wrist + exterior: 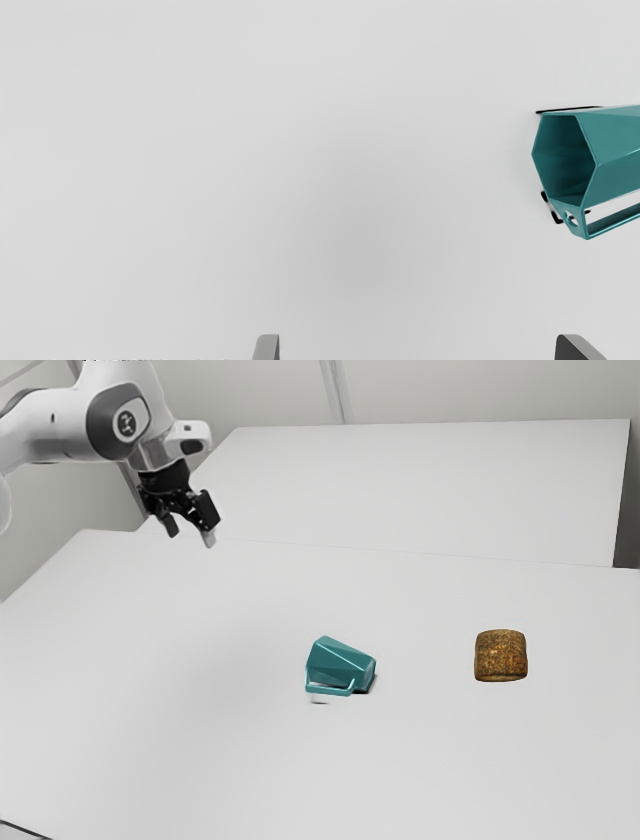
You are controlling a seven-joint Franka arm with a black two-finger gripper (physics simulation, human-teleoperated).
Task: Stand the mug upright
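My gripper hangs high above the table in the exterior view, up and to that view's left of the mug. The teal, faceted mug lies on its side, its handle toward the exterior view's bottom edge and its base toward that view's right. In the wrist view the gripper is open, its two fingertips wide apart with bare table between them. The mug is partly cut off there, its hollow mouth facing the area beneath my hand. Nothing touches the mug except the table.
A brown, cork-like block stands on the white table, some way beyond the mug's base toward the exterior view's right. Behind the table is another white surface.
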